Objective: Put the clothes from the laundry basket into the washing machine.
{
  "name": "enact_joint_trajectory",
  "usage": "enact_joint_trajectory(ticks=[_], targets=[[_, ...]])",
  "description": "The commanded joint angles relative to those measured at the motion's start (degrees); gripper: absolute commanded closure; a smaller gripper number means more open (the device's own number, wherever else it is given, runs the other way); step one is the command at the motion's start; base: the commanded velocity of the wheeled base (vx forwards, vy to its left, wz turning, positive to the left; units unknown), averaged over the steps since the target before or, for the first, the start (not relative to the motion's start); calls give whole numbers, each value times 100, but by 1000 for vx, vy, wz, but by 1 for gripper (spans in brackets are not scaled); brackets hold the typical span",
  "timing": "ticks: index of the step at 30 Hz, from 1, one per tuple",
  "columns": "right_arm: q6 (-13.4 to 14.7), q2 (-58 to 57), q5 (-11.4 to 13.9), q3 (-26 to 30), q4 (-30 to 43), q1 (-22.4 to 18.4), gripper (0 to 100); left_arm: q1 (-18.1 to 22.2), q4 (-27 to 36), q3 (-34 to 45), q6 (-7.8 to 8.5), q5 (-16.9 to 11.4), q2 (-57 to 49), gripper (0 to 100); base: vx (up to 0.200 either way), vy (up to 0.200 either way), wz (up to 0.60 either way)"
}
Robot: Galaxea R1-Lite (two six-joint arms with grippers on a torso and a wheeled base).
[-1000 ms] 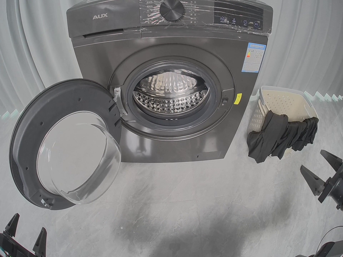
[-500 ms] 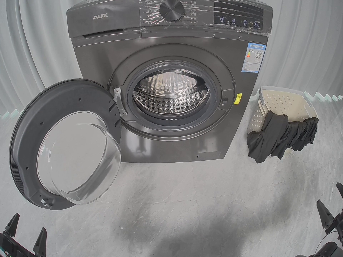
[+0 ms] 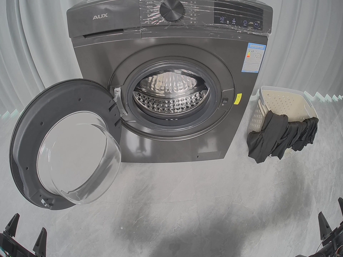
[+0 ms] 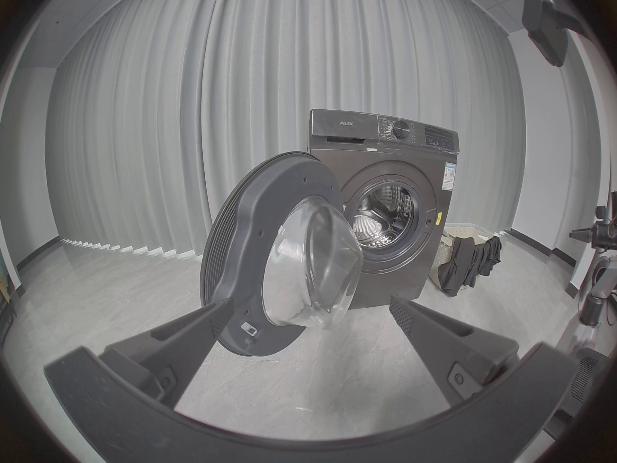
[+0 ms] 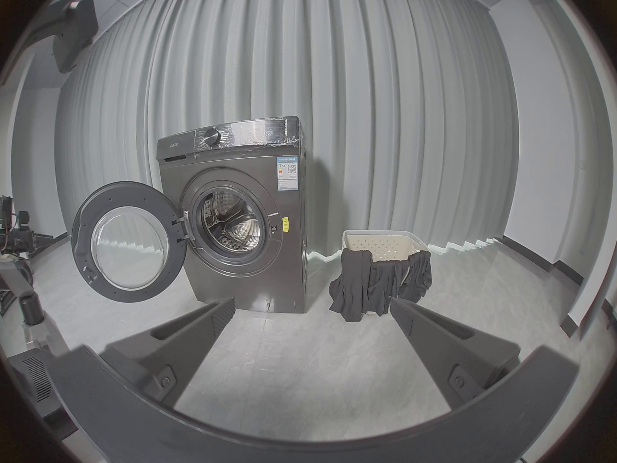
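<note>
A grey front-loading washing machine [image 3: 168,72] stands ahead, its round door [image 3: 66,143] swung wide open to the left and its steel drum [image 3: 170,91] bare. To its right a cream laundry basket [image 3: 286,102] holds dark clothes [image 3: 280,134] that hang over its front rim down to the floor. My left gripper [image 3: 25,231] is open, low at the near left, far from the machine. My right gripper [image 3: 332,218] is open, low at the near right, well short of the basket. The basket [image 5: 385,245] and clothes [image 5: 376,281] lie ahead of the right gripper [image 5: 312,313].
Pale curtains [image 3: 35,36] run behind the machine and basket. The open door juts out over the floor at the left. Bare grey floor [image 3: 200,200] stretches between the grippers and the machine.
My right gripper has dropped down and back toward the near right corner of the head view, away from the basket. The left gripper, clothes and machine have not moved.
</note>
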Motion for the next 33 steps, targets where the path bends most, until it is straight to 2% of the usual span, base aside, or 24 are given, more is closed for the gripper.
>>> enact_joint_trajectory(ticks=[1,4,7,10,14,28,33], targets=[[112,-344,-109,101,258,-123,0,10,4,92,31,-2,-101,0,0,0,0],[121,-344,-126,101,354,-123,0,1,4,101,-21,7,-101,0,0,0,0],[7,-344,-56,101,354,-123,0,1,4,101,-48,16,-101,0,0,0,0],[-2,-344,-21,101,354,-123,0,1,4,101,-4,7,-101,0,0,0,0],[7,-344,129,101,363,-123,0,1,4,101,-13,7,-101,0,0,-200,0],[42,-344,120,101,363,-123,0,1,4,92,-74,25,-101,0,0,-200,0],[42,-344,111,101,363,-123,0,1,4,92,-92,25,-101,0,0,0,0]])
